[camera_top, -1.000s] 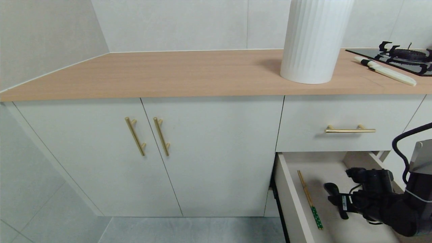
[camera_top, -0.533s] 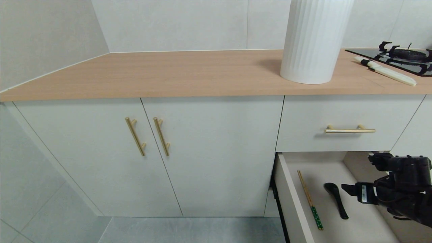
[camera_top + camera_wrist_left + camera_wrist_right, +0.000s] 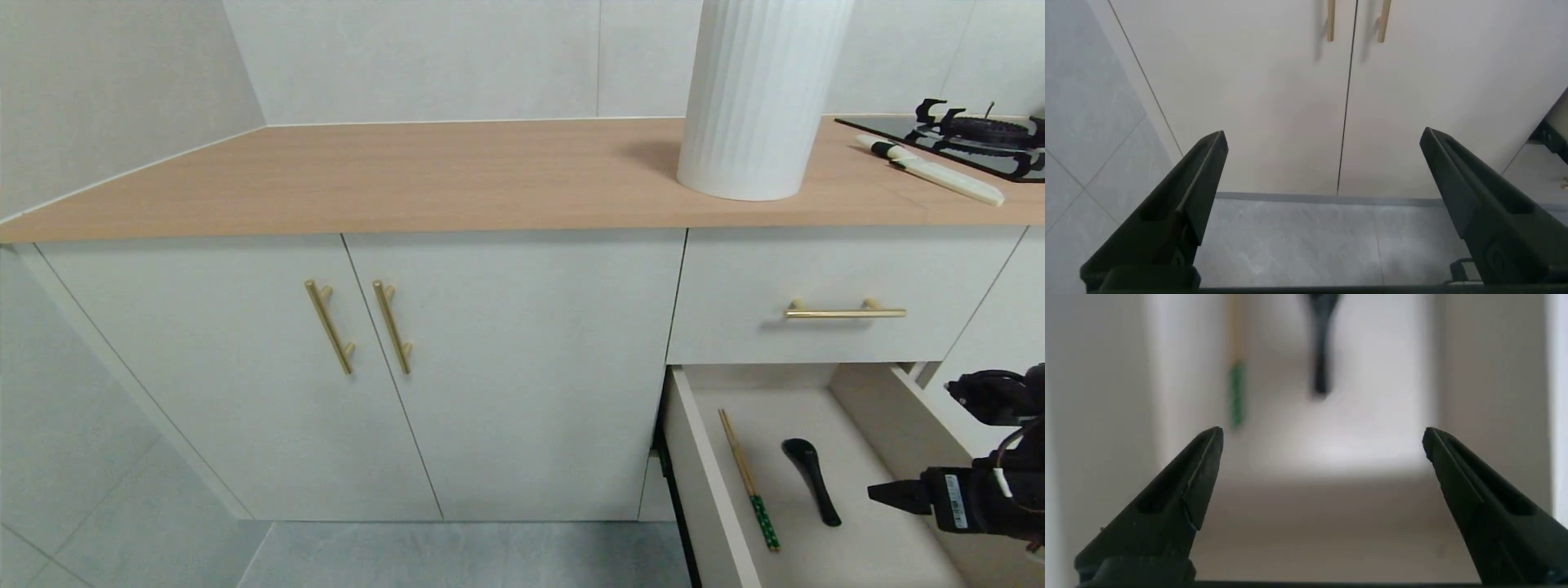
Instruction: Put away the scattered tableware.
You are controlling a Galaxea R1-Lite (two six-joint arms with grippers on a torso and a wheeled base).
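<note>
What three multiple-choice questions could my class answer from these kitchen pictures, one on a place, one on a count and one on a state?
1. Where does the black spoon lie?
A. On the worktop
B. In the open drawer, beside the chopsticks
C. On the floor

2. How many gold handles show on the cabinet fronts?
A. Two
B. Three
C. Five

3. In what state is the right gripper?
A. Open and empty
B. Shut on the spoon
C. Shut on the chopsticks

Answers:
1. B, since the head view shows the spoon on the drawer's floor, next to the chopsticks but apart from them.
2. B, since two handles stand upright and one lies level.
3. A, since the right wrist view shows its fingers spread wide with nothing between them.
</note>
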